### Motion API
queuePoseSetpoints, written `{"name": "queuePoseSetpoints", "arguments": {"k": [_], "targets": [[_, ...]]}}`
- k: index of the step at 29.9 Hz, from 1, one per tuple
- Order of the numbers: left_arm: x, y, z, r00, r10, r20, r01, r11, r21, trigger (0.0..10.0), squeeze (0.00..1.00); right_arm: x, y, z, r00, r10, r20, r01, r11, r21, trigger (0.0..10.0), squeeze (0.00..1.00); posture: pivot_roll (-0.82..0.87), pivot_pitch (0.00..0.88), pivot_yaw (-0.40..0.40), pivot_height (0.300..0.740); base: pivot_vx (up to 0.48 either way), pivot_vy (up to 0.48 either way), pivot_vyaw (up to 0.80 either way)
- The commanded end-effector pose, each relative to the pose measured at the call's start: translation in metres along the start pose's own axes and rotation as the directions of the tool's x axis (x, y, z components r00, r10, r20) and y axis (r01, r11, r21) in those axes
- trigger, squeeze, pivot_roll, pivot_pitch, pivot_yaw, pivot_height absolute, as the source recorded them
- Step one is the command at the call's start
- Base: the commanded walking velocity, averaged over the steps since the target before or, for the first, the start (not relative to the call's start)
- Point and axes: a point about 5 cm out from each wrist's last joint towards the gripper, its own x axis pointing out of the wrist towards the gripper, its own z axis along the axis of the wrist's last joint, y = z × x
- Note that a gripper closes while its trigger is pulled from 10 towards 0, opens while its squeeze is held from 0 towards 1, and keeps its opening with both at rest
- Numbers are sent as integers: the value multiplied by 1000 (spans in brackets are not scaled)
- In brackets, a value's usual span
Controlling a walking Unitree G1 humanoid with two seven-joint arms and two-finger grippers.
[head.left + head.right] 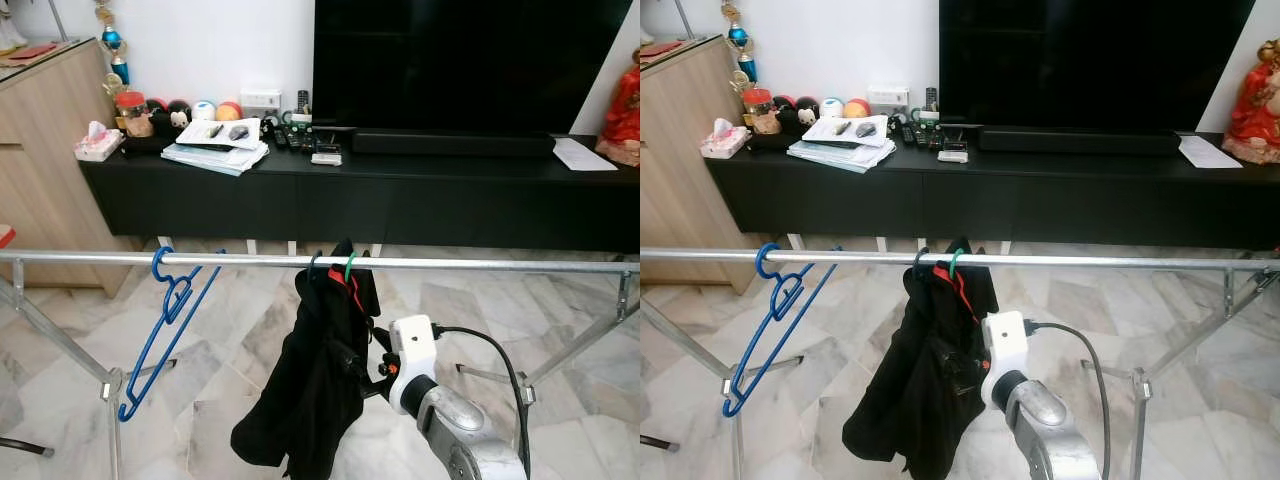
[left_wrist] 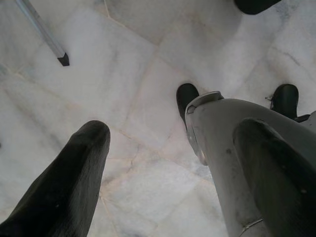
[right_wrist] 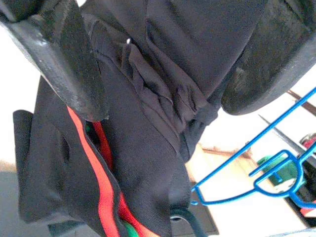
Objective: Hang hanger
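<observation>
Your right end effector (image 3: 163,64) is up against the black garment (image 1: 318,375), its two black fingers (image 3: 59,64) set apart with the bunched dark cloth lying between them; from the wrist view you cannot tell for sure whether the pads are pinching the fabric or only flanking it, though the cloth touches both. The garment hangs from the metal rail (image 1: 480,264) a little left of the rail's middle, on a green hook (image 1: 349,266) with a dark hook (image 1: 313,264) just beside it, and a red stripe (image 3: 101,192) runs down its edge. Your right arm (image 1: 450,420) reaches in from below, its white wrist block just beside the garment's right side. The blue hanger (image 1: 165,330) hangs from the rail near its left end, tilted so its long side slopes down toward the left leg of the rack, well apart from the garment. Your left end effector (image 2: 163,163) hangs low over the marble floor (image 2: 148,64), fingers wide apart and holding nothing. Beyond the rail, a long black table (image 1: 400,190) stands against the wall, with papers (image 1: 218,145) and small ornaments toward its left end and a dark screen (image 1: 470,60) above it.
</observation>
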Motion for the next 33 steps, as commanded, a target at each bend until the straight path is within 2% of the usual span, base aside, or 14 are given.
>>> {"name": "queuePoseSetpoints", "arguments": {"k": [1, 4, 5, 7, 8, 11, 14, 16, 20, 25, 27, 33], "targets": [[-1, 3, -5, 1000, 2, -15, -2, 1000, 25, 10000, 0, 6, -8, 5, 999, -30, -14, 29, 999, -39, 10000, 0, -66, 0, 34, 740, 0, 0, 0], [-1, 3, -5, 1000, 3, -15, -3, 1000, 28, 10000, 0, 14, -9, 9, 999, -48, -18, 47, 999, -24, 10000, 0, -59, 0, 33, 740, 0, 0, 0], [-1, 3, -4, 1000, 4, -14, -4, 1000, 27, 10000, 0, 23, -2, 14, 1000, -30, -3, 30, 1000, 5, 10000, 0, -55, 0, 33, 740, 0, 0, 0], [-1, 3, -4, 1000, 5, -14, -5, 1000, 27, 10000, 0, 30, 6, 17, 1000, -4, 4, 4, 1000, 15, 10000, 0, -54, 0, 34, 740, 0, 0, 0], [-1, 4, -4, 1000, 5, -13, -5, 1000, 29, 10000, 0, 42, 24, 17, 998, 56, -5, -56, 998, 5, 10000, 0, -44, 0, 32, 740, 0, 0, 0], [-1, 4, -3, 1000, 6, -11, -6, 1000, 26, 10000, 0, 48, 34, 16, 996, 84, -9, -84, 996, 14, 10000, 0, -39, 0, 32, 740, 0, 0, 0], [-1, 4, -4, 1000, 7, -10, -7, 1000, 23, 10000, 0, 56, 53, 14, 989, 147, -23, -147, 989, 15, 10000, 0, -35, 0, 29, 740, 0, 0, 0], [-1, 3, -4, 1000, 8, -10, -8, 1000, 21, 10000, 0, 57, 56, 13, 988, 155, -25, -154, 988, 10, 10000, 0, -35, 0, 27, 740, 0, 0, 0], [-1, 3, -5, 1000, 9, -11, -9, 1000, 15, 10000, 0, 58, 54, 10, 991, 131, -34, -131, 991, 8, 10000, 0, -37, 0, 24, 740, 0, 0, 0], [-1, 2, -5, 1000, 4, -15, -4, 1000, 12, 10000, 0, 57, 32, 6, 998, -48, -27, 49, 998, 31, 10000, 0, -43, 0, 20, 740, 0, 0, 0], [-1, 2, -6, 1000, -4, -19, 4, 1000, 11, 10000, 0, 54, 12, 12, 978, -206, 11, 205, 976, 79, 10000, 0, -45, 0, 19, 740, 0, 0, 0], [-1, 1, -5, 1000, -10, -18, 10, 1000, 13, 10000, 0, 46, -8, 17, 944, -329, 17, 327, 942, 68, 10000, 0, -50, 0, 19, 740, 0, 0, 0]]}}
